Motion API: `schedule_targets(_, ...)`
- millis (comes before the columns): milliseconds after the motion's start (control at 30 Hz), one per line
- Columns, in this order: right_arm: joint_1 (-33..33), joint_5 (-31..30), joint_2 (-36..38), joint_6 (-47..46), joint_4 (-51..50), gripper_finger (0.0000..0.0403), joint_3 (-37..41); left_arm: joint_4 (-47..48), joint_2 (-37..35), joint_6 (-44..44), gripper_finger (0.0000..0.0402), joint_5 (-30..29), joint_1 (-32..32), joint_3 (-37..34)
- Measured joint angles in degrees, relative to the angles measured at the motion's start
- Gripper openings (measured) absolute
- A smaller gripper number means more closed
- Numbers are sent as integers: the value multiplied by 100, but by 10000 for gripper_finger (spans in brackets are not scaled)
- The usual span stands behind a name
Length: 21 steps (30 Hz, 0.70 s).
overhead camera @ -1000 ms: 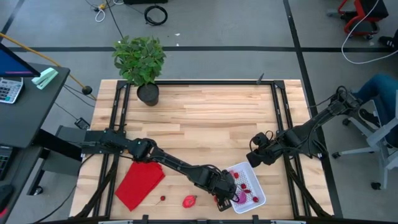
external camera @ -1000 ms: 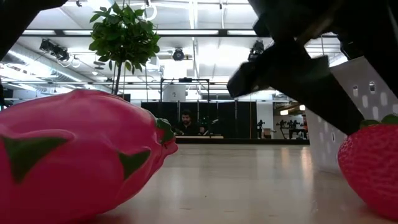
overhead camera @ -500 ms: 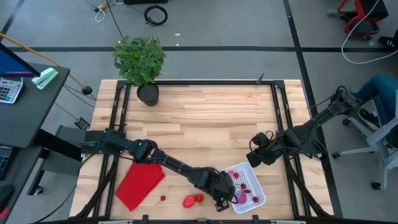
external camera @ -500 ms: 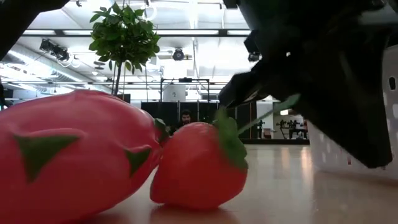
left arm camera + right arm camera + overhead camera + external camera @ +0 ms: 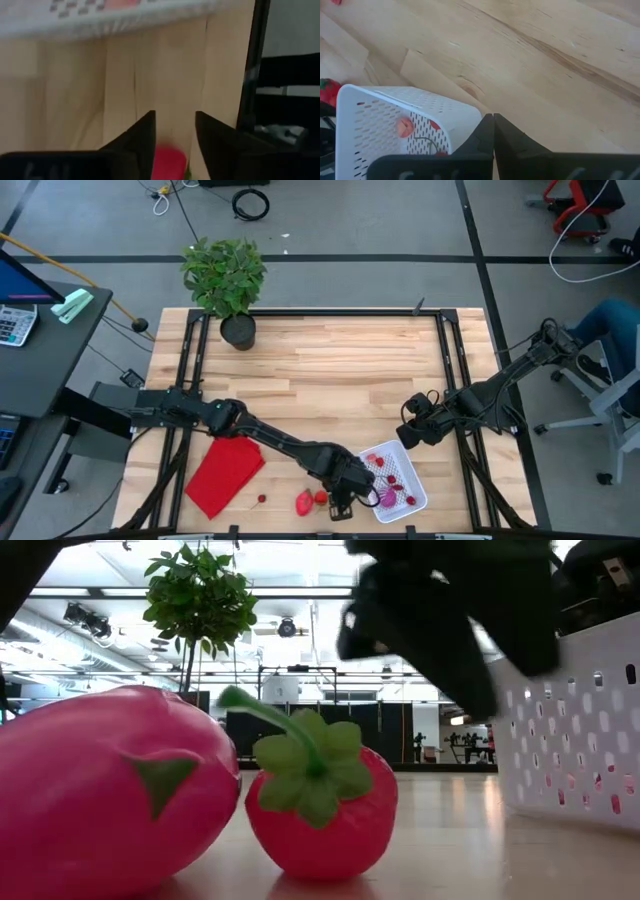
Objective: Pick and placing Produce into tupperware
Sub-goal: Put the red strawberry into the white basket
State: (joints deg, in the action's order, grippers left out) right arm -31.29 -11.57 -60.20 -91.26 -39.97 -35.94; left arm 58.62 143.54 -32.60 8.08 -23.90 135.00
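I note the tupperware (image 5: 398, 480) is white, its walls patterned with rows of small perforations; red and pink produce (image 5: 394, 477) shows inside it. Just left of the tupperware lie a red strawberry (image 5: 320, 802) with a green leafy cap and stem, and a magenta-pink dragon fruit (image 5: 110, 798) marked with green scales. Further left of the tupperware I see a plain red cloth (image 5: 225, 474). The table (image 5: 330, 370) is pale wood with a streaked grain, framed in black. Both arms are dark. The plant (image 5: 224, 275) is green, its pot black.
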Motion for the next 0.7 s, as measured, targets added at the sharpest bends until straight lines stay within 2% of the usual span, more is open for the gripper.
schedule_targets(233, 0, -2, 0, 0, 0, 5, 0, 1393, -165, -794, 184, 119, -142, 0)
schedule_targets(467, 0, 0, 0, 3, -32, 5, 0, 1118, -165, -1910, 188, 126, -486, 0)
schedule_targets(700, 0, -2, 0, 136, -33, 5, 0, 1126, -165, -2369, 185, 75, -563, 0)
